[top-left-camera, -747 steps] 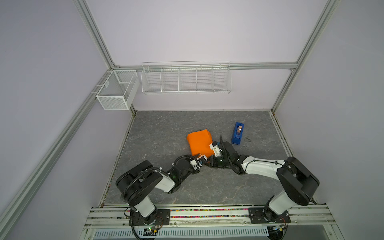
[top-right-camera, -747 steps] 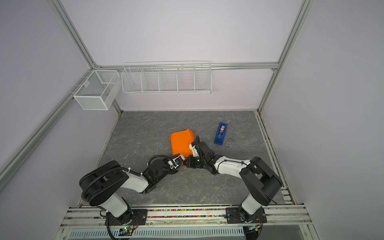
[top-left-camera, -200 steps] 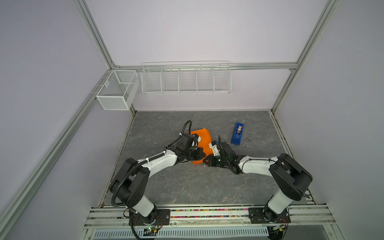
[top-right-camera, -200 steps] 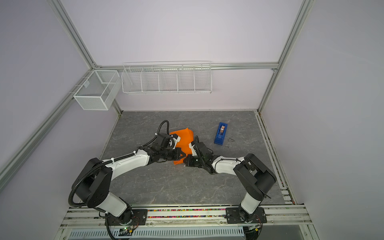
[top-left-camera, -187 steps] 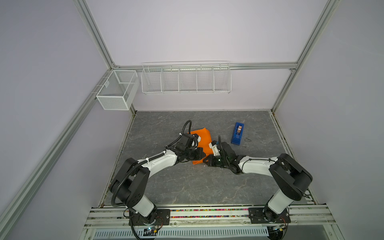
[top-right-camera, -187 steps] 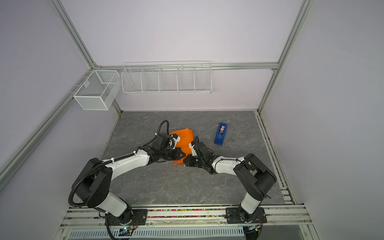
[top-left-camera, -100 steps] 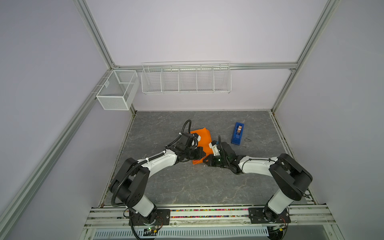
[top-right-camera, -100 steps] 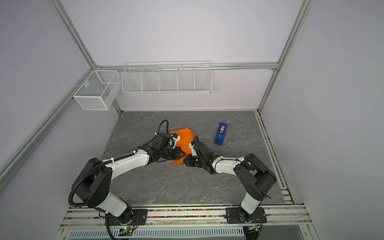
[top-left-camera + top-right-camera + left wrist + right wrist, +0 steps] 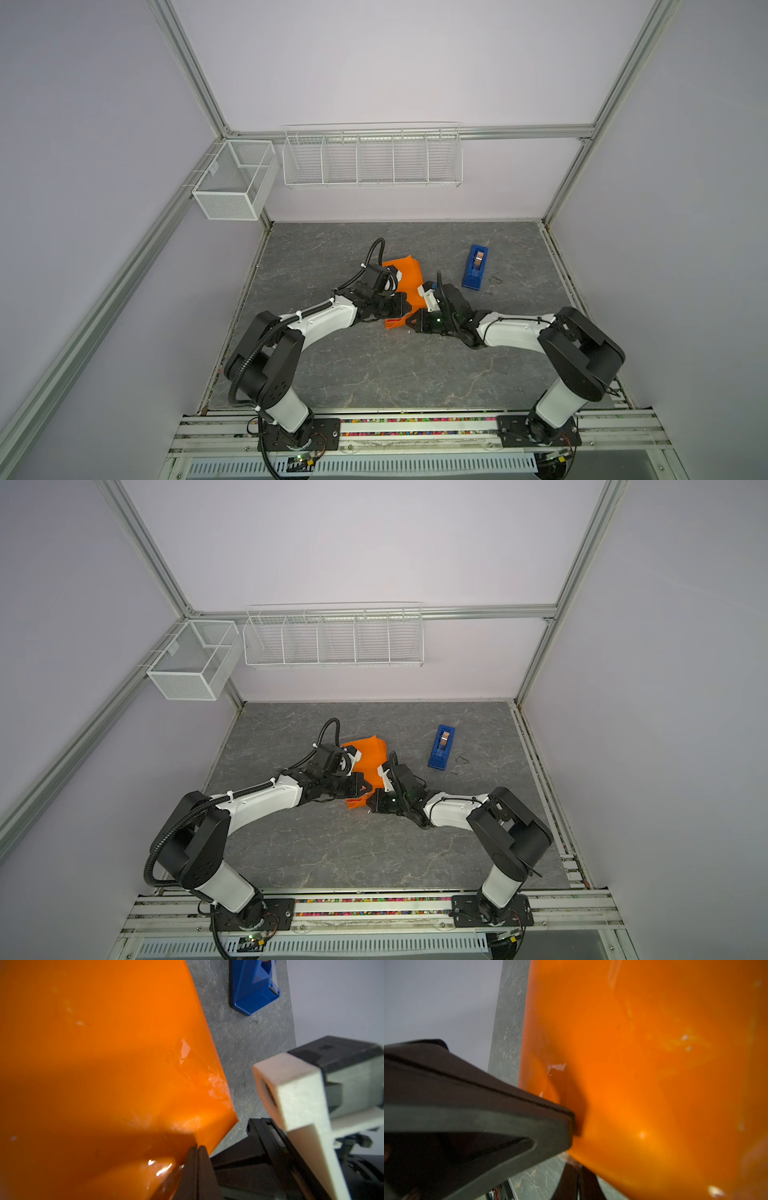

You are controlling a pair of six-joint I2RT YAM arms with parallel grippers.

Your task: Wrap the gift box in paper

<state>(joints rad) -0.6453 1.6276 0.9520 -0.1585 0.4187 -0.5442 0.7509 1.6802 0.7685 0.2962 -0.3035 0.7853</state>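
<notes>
The orange paper [image 9: 405, 272] [image 9: 369, 749] is folded into a parcel mid-table; the gift box is hidden inside it. My left gripper [image 9: 405, 308] [image 9: 362, 789] reaches in from the left. It is shut, and its tips press the parcel's near end. In the left wrist view its closed tips [image 9: 196, 1148] touch a folded flap of the paper [image 9: 104, 1064]. My right gripper [image 9: 410, 325] [image 9: 371, 806] is shut too, low by the parcel's near corner. Its joined tips [image 9: 578, 1165] sit just under the paper [image 9: 654, 1053] in the right wrist view. Shiny clear tape [image 9: 186, 1053] shows on one fold.
A blue tape dispenser [image 9: 475, 272] [image 9: 442, 746] [image 9: 253, 985] stands right of the parcel, with a small dark scrap [image 9: 494, 279] beside it. A white wire rack [image 9: 372, 158] hangs on the back wall and a mesh basket [image 9: 232, 178] on the left wall.
Since the oldest frames my left gripper has turned at the parcel's near end, with its tips moving only a little. Over the last second neither arm nor the parcel has visibly moved.
</notes>
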